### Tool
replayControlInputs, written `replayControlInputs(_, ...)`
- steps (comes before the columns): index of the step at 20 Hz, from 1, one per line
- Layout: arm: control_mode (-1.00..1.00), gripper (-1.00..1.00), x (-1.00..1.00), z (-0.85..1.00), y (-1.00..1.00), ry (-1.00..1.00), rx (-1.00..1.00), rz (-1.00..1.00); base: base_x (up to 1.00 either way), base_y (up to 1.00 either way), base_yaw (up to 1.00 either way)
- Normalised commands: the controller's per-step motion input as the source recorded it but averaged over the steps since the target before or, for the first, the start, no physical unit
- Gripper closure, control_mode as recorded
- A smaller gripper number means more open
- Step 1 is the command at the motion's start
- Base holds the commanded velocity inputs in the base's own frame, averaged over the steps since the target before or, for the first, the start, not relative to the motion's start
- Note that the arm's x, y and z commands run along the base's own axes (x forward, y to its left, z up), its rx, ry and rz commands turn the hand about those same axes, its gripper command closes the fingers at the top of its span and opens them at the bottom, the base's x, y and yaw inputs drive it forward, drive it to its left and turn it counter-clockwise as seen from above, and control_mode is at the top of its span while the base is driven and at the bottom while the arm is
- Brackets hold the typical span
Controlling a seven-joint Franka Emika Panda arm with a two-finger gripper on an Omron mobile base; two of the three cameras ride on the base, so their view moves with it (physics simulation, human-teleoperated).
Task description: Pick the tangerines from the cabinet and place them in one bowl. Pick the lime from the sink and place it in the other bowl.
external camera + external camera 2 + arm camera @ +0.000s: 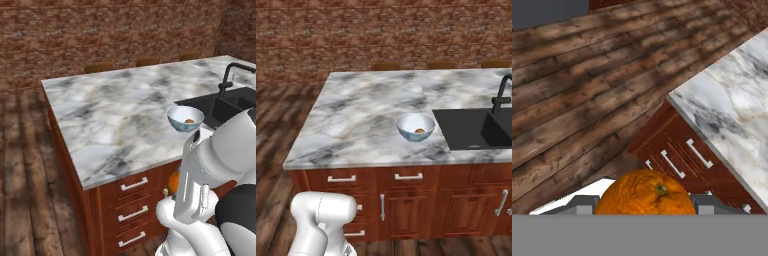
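Note:
My gripper (pixel 646 205) is shut on one of the tangerines (pixel 644 192), which sits between the two fingers; its stem end faces the camera. The same tangerine (pixel 173 182) peeks out beside the arm, low in front of the drawers and below the counter edge. The pale blue-white bowl (pixel 177 124) (pixel 408 134) stands on the marble counter near its front edge, just left of the sink (pixel 225 107) (pixel 471 130). A second tangerine (pixel 190 120) (pixel 419 130) lies inside it. The lime, the cabinet and the other bowl are out of view.
A black angular faucet (pixel 229 75) (pixel 501 95) rises behind the sink. Drawer fronts with metal handles (pixel 134 184) (pixel 408 176) run under the marble counter (pixel 115 115) (pixel 366 115). Wood plank floor (pixel 572 100) lies to the left, a brick wall behind.

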Motion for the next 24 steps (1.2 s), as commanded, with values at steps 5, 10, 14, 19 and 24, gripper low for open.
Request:
replayControlInputs(5,1.00,1.00,0.00,0.00,0.00,0.00,0.00,0.00,0.53,-0.93,-0.09)
replayControlInputs(10,1.00,1.00,0.00,0.00,0.00,0.00,0.00,0.00,0.60,-0.92,-0.08)
replayControlInputs(14,1.00,1.00,0.00,0.00,0.00,0.00,0.00,0.00,0.60,-0.93,-0.07)
replayControlInputs(19,1.00,1.00,0.00,0.00,0.00,0.00,0.00,0.00,0.66,-0.94,-0.05)
replayControlInputs(24,1.00,1.00,0.00,0.00,0.00,0.00,0.00,0.00,0.40,-0.28,0.04)
